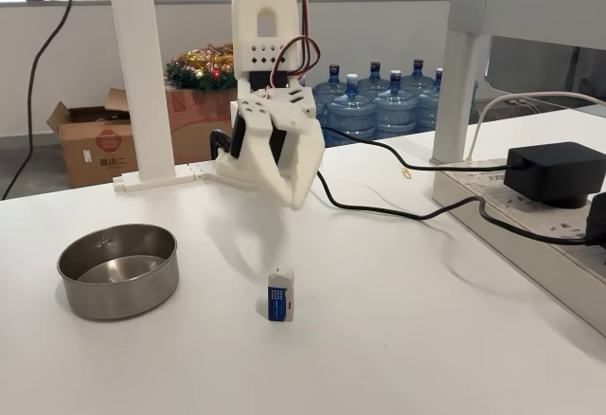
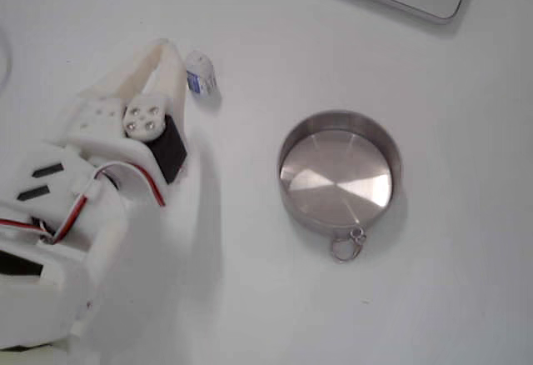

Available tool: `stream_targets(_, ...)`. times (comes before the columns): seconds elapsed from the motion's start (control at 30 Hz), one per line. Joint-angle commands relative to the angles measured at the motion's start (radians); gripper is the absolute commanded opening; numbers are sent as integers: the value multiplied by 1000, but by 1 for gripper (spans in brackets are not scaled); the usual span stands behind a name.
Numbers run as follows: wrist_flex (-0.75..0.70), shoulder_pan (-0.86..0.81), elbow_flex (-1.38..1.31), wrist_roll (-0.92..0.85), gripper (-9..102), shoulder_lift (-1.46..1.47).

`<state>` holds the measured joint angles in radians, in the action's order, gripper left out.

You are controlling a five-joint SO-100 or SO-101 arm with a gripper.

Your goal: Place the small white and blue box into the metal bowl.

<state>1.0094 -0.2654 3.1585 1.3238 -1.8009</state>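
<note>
where listed by container first: metal bowl (image 1: 118, 270) (image 2: 340, 173), round, straight-sided, shiny grey inside, nothing in it; small ring hanging at rim in a fixed view. standing on white table (image 1: 398, 339) (image 2: 433, 90), at left in a fixed view.
small white and blue box (image 1: 280, 295) (image 2: 201, 76): upright on table, blue face with white print, white top; well apart from bowl, outside it. touched by nothing.
gripper (image 1: 289, 188) (image 2: 171, 57): white printed claw with black motor, red wiring above; raised over table, pointing nearly sideways, tips above and behind box in a fixed view, just beside box in the other. holding nothing; width of opening cannot tell, fingers overlapping in both fixed views.
surface: white, matte, shadow of arm across it. black cable (image 1: 398, 211) trailing to black adapter (image 1: 554, 173) on power strip at right. white post (image 1: 142, 74) behind.
room: brown cardboard box (image 1: 90, 140) on floor, wreath with ornaments (image 1: 201, 66), blue water jugs (image 1: 379, 102), window band above.
</note>
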Motion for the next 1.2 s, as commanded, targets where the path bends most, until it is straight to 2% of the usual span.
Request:
stream_targets(0.0, 29, -8, 43, 37, -4, 9)
stream_targets(0.23, 15, -28, 41, 63, -4, 9)
stream_targets(0.4, 21, -29, 34, 64, 13, 60)
stream_targets(0.5, 28, -26, 21, 67, 18, 101)
stream_targets(0.93, 29, -2, -172, 127, 19, 290)
stream_targets(1.17, 29, 26, -247, 127, 24, 354)
